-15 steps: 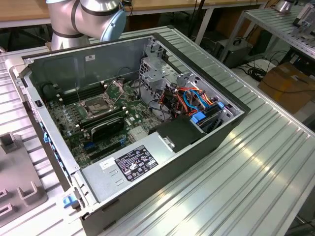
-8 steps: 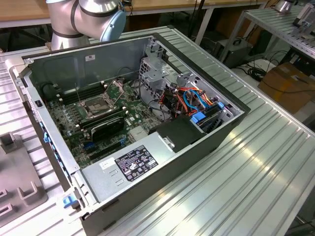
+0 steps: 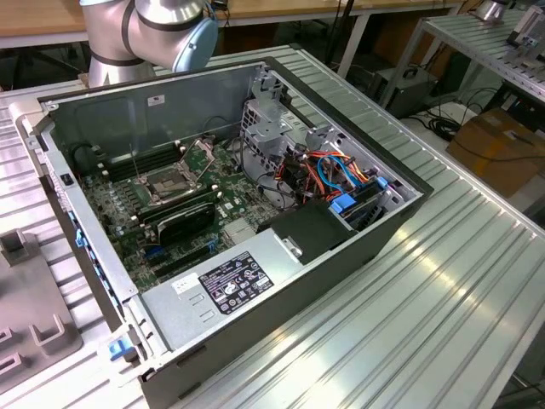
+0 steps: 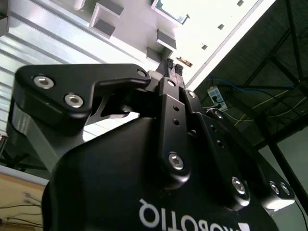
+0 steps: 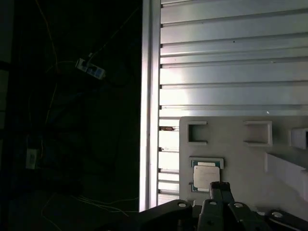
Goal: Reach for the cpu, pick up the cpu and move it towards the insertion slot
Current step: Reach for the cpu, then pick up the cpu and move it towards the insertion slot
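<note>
Cpu [image 5: 206,176], small flat pale beige-silver square chip, sits flat in a square pocket of a pale grey moulded plastic tray [image 5: 231,154]. Tray lies on a ribbed silver aluminium tabletop [image 5: 231,72], near its edge. Chip is not lifted and nothing grips it.

Black two-finger gripper [image 5: 220,188] is right by the chip in the first wrist view. Its tip overlaps one corner of the chip in that pic. Can't tell whether it touches or hangs just above. In the second wrist view the gripper [image 4: 174,66] points at the tray. Jaws narrow: ribbed black fingertips [image 4: 169,62] nearly together w/ only a slim gap, nothing between them.

Insertion slot [image 3: 173,183], square socket w/ shiny silver metal frame and dark brownish centre, is on the green motherboard [image 3: 128,213] inside the open grey metal computer case [image 3: 358,247]. Its frame lid is tipped up and open, thin wire lever raised beside it. Slot is bare, no chip in it.

Grey and pale blue robot arm [image 3: 145,30] shows at the top of the exterior view, behind the case's back wall. A large silver power supply box [image 3: 230,285] sits at the case's near end.
</note>
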`<state>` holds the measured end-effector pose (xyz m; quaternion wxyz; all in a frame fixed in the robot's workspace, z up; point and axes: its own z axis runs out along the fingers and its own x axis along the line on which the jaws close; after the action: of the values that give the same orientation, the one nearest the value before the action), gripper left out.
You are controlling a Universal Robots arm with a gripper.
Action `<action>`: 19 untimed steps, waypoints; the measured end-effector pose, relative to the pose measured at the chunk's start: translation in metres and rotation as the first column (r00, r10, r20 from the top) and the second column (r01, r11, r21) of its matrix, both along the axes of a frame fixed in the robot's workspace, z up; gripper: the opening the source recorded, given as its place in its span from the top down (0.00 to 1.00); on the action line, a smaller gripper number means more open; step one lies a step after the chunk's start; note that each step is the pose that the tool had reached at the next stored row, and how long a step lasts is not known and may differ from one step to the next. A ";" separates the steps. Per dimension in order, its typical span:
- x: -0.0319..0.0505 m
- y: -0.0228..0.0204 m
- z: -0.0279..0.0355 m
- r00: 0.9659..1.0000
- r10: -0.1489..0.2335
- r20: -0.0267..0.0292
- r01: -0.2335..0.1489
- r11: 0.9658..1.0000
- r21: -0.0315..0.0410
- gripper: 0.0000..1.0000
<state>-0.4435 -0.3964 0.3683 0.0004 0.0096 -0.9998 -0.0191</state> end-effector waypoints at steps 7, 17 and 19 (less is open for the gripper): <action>-0.0149 0.0000 -0.0001 1.000 0.000 0.000 0.000 1.000 0.000 0.89; -0.0160 0.0000 -0.0002 1.000 0.000 0.000 0.000 1.000 0.000 0.89; -0.0160 0.0000 -0.0002 1.000 0.000 0.000 0.000 1.000 0.000 0.83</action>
<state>-0.4595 -0.3964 0.3681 0.0004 0.0096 -0.9998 -0.0191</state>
